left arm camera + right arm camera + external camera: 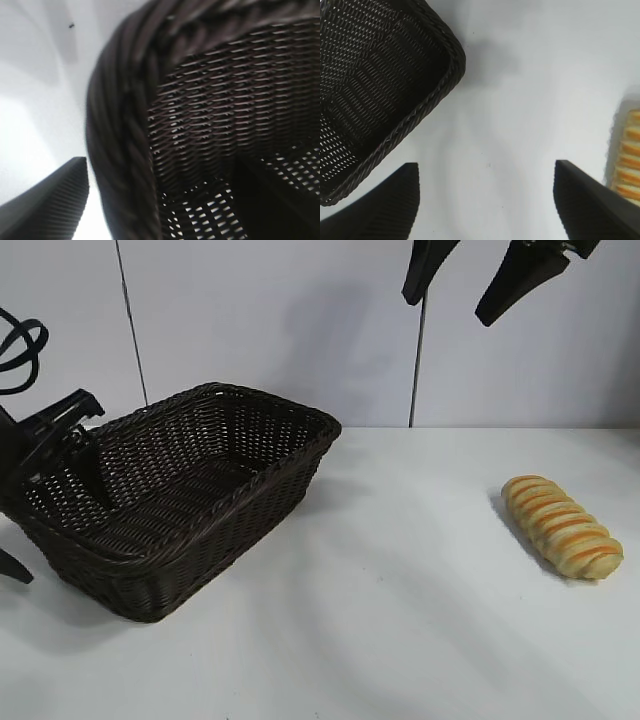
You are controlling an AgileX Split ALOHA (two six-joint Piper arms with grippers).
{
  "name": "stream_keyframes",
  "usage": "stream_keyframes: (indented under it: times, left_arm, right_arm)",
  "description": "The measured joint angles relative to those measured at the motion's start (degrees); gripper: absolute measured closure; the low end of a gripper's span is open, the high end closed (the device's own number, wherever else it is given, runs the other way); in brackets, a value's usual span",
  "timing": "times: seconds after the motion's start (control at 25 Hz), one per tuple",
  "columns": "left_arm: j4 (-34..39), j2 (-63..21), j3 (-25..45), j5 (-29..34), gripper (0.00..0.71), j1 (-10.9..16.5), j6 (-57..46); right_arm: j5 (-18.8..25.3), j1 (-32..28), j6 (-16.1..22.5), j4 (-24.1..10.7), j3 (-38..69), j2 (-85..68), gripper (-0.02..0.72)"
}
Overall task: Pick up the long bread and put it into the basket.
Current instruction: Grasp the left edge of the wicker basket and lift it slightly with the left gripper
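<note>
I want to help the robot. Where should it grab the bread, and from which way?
Probably around the middle of the bread, coming down from above. It lies flat on the table, long and narrow, so open fingers fit across its short width. The right gripper hangs open high above, nearest to it.

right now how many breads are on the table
1. The long bread lies on the white table at the right, apart from the basket on the left. The basket's visible interior shows no bread, though its near wall hides part of the floor.
</note>
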Motion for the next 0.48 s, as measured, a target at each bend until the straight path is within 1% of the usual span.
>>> stream_keyframes:
  times: [0.08, 0.16, 0.2, 0.48]
  left_arm:
    - [0.0, 0.0, 0.0, 0.0, 0.512, 0.0, 0.0]
    - [-0.18, 0.0, 0.0, -0.07, 0.585, 0.0, -0.5]
    - [-0.44, 0.0, 0.0, -0.29, 0.611, 0.0, -0.81]
    - [-0.89, 0.0, 0.0, 0.56, 0.613, -0.06, -0.54]
  right_arm:
    - [0.0, 0.0, 0.0, 0.0, 0.0, 0.0, 0.164]
    - [0.0, 0.0, 0.0, 0.0, 0.0, 0.0, 0.164]
    - [0.0, 0.0, 0.0, 0.0, 0.0, 0.0, 0.164]
    - [0.0, 0.0, 0.0, 0.0, 0.0, 0.0, 0.164]
